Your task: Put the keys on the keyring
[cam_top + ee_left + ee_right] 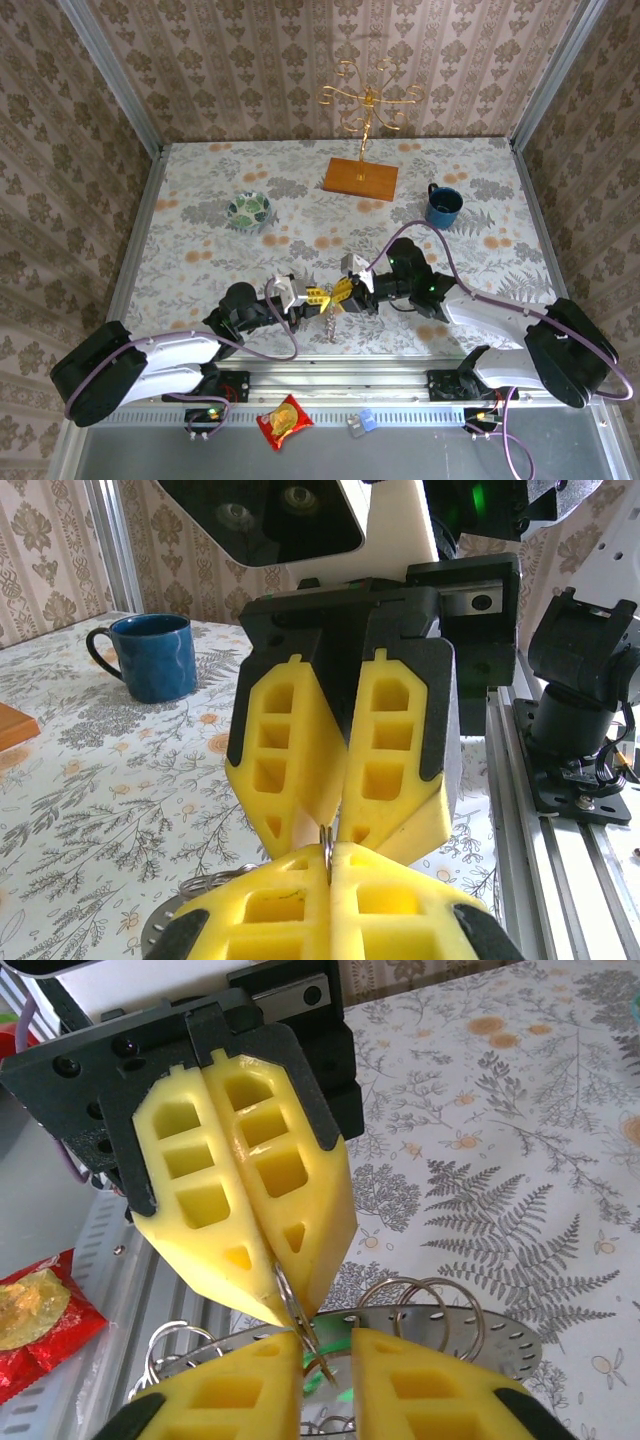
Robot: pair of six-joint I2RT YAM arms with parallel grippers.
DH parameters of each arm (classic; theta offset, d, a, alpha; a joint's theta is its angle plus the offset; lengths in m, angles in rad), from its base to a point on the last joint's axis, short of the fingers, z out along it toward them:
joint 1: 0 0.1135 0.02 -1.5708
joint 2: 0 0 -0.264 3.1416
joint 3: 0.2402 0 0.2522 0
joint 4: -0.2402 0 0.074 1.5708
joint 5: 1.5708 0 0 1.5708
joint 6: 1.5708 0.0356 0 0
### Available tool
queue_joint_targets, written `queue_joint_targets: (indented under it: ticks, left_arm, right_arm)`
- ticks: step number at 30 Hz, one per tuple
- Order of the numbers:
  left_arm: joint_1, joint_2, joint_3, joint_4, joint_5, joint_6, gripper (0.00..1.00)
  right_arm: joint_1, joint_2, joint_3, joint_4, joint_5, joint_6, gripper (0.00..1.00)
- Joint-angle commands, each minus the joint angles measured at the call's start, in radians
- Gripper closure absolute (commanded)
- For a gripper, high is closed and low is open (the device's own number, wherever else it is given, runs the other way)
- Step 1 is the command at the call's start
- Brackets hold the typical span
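Left wrist: left gripper [330, 858] clamped on thin wire loop [326, 846] of flat grey metal keyring [500, 1345].
Light, stiff, slippery; pinch edge-on. Right gripper [338, 825] nearly together, grip unclear.

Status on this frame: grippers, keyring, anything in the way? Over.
Left gripper shut on thin wire ring. Right gripper: jaws narrowly apart around same ring, grip unclear. Flat grey perforated metal keyring close by the grip. Dark blue mug well away.

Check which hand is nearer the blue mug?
Right. In the top view the right hand sits down-left of the mug; the left hand is farther left, tips meeting the right's.
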Motion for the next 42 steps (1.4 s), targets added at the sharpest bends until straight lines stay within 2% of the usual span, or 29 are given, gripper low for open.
queue_joint_targets:
  ticks: [1,4,11,16,17,23,26,31,37,42]
  left_arm:
    - [-0.007,0.008,0.016,0.088,0.036,-0.026,1.0]
    - [-0.007,0.014,0.015,0.093,0.039,-0.033,1.0]
    - [-0.006,0.02,0.013,0.094,0.043,-0.036,1.0]
    - [-0.002,0.016,0.015,0.069,0.031,-0.036,1.0]
    - [-0.001,0.012,0.018,0.051,0.026,-0.032,1.0]
    - [-0.002,-0.035,0.073,-0.18,0.007,0.018,0.82]
    - [-0.001,-0.053,0.102,-0.281,0.012,0.044,0.78]
    - [-0.002,-0.071,0.139,-0.399,0.026,0.079,0.77]
    - [0.002,-0.116,0.176,-0.549,0.035,0.132,0.8]
    - [0.011,-0.129,0.188,-0.595,0.058,0.137,0.81]
  right_arm:
    - [0.006,0.016,0.027,0.049,-0.029,0.012,0.84]
    - [0.005,0.014,0.028,0.061,-0.046,0.019,0.88]
    - [0.004,0.016,0.039,0.055,-0.07,0.007,0.83]
    - [0.002,0.018,0.059,0.028,-0.074,-0.016,1.0]
    - [0.003,0.015,0.065,0.008,-0.071,-0.027,1.0]
    - [0.005,0.003,0.145,-0.236,-0.033,-0.14,1.0]
    - [0.024,0.007,0.209,-0.397,0.02,-0.227,1.0]
    - [0.054,0.029,0.3,-0.581,0.073,-0.331,1.0]
    - [0.056,0.015,0.342,-0.626,0.078,-0.361,1.0]
    - [0.062,0.021,0.367,-0.635,0.075,-0.367,1.0]
